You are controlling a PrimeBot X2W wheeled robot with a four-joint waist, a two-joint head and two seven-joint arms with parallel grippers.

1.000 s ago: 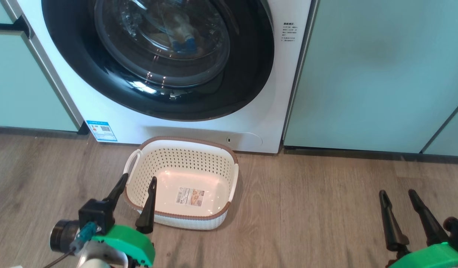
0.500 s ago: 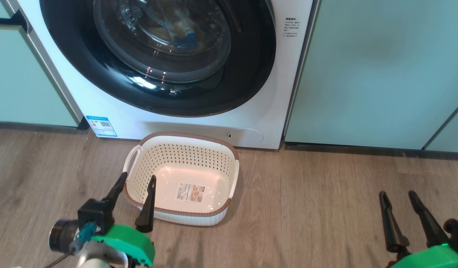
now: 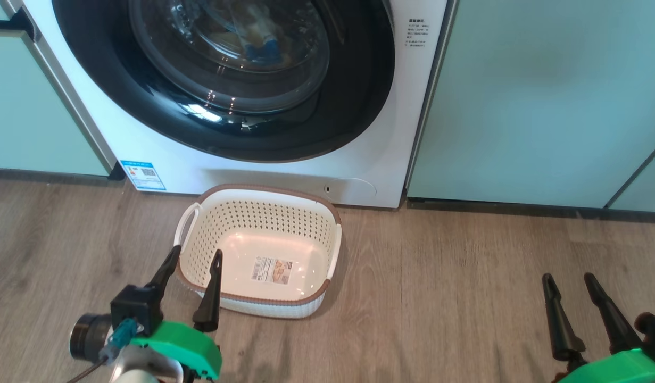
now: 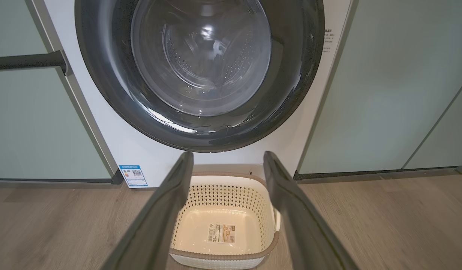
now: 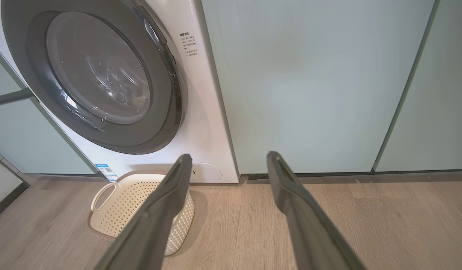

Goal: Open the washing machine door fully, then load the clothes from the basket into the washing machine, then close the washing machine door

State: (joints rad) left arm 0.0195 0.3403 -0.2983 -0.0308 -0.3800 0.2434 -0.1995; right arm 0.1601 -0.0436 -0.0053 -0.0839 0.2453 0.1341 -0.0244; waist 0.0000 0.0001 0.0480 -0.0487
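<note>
the basket (image 3: pixel 263 221) is sitting on the floor (image 3: pixel 439 298), its base carrying a sticker (image 3: pixel 272 270). just behind the basket the washing machine (image 3: pixel 162 159) is standing with the washing machine door (image 3: pixel 359 96) shut, and the clothes (image 3: pixel 263 48) are showing through its glass. i am holding my left pincer (image 3: pixel 196 251) spread apart at the basket's near left rim; my right pincer (image 3: pixel 566 276) is hanging spread apart well to the basket's right.
</note>
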